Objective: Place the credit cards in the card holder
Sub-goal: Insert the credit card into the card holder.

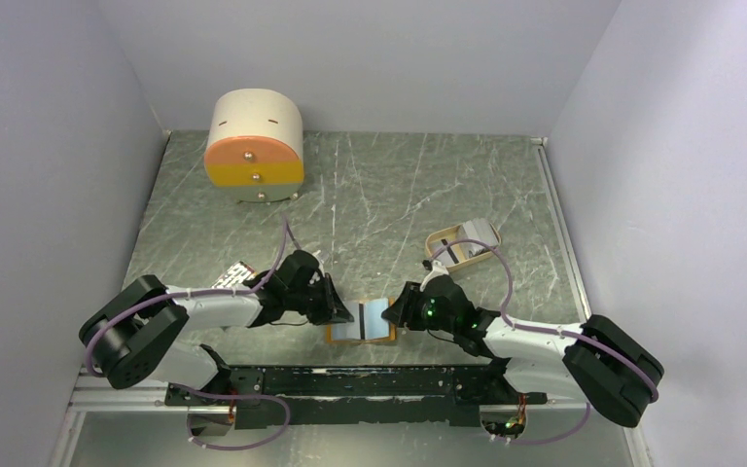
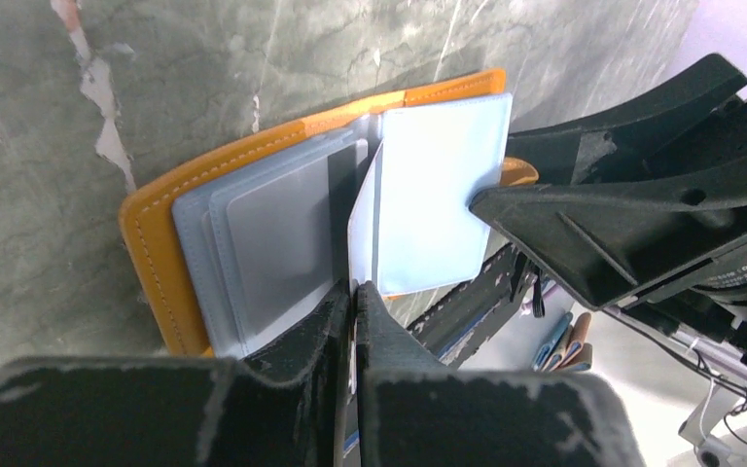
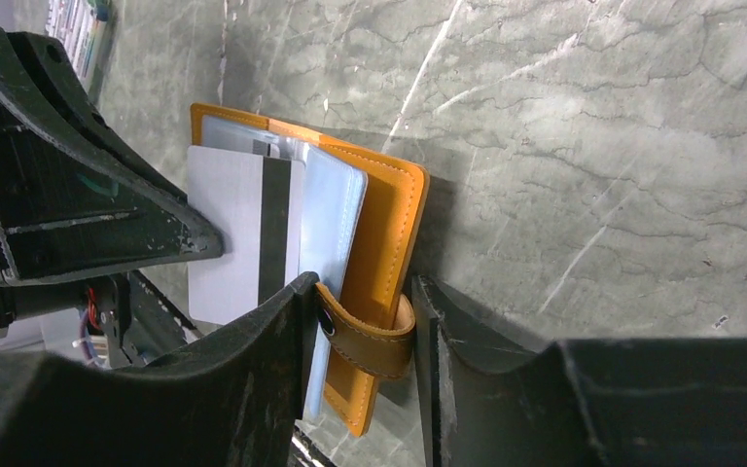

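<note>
One card (image 2: pixel 438 195) is pinched along its lower edge by the left gripper (image 2: pixel 354 311), whose fingers are pressed together on it. It stands on edge, tilted over the open holder (image 2: pixel 156 243). The right gripper (image 3: pixel 365 297) straddles the holder's right cover at the snap tab (image 3: pixel 374 345) and appears to clamp it, keeping the holder spread on the table (image 3: pixel 593 146) near its front edge.

The likeliest fault, as I judge it, is the card missing a slot. The clear sleeves (image 2: pixel 272 233) lie flat and overlap, so a leading corner could ride over a sleeve instead of entering it. The grip on the thin edge is narrow, so the card may pivot or slip if it meets resistance. A push toward the right could also drag the holder or fold its cover if the hold at the tab gives. The two grippers are very close, so a small sideways correction risks their fingers knocking.

The card's free end sits just beside the right gripper, above the holder's middle fold. I cannot tell whether it touches a sleeve.
</note>
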`<act>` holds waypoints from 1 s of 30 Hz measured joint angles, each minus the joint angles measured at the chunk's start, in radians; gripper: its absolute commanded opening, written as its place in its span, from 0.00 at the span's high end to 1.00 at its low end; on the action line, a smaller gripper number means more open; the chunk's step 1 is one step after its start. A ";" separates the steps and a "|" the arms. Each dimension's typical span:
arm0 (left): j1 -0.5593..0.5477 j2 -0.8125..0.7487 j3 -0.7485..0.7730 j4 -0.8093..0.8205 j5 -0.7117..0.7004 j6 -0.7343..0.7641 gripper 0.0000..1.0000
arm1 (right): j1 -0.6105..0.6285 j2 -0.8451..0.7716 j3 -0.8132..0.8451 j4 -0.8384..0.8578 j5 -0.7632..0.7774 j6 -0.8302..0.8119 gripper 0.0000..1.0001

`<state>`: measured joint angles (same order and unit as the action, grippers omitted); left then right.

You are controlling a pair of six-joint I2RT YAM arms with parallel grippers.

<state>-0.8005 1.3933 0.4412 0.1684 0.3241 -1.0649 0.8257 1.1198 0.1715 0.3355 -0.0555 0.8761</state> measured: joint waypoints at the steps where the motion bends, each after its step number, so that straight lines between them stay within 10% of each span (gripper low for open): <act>1: 0.000 0.000 -0.003 0.003 0.006 0.000 0.91 | 0.000 0.000 -0.001 0.002 0.000 0.002 0.57; 12: 0.023 -0.001 -0.003 -0.055 0.034 0.037 0.69 | 0.000 0.000 -0.003 0.007 0.000 0.003 0.54; 30: 0.025 -0.052 0.022 -0.127 -0.024 0.039 0.91 | 0.000 0.000 -0.003 0.008 -0.001 0.003 0.54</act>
<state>-0.7757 1.3415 0.4629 0.0414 0.3000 -1.0264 0.8257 1.1198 0.1688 0.3431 -0.0566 0.8787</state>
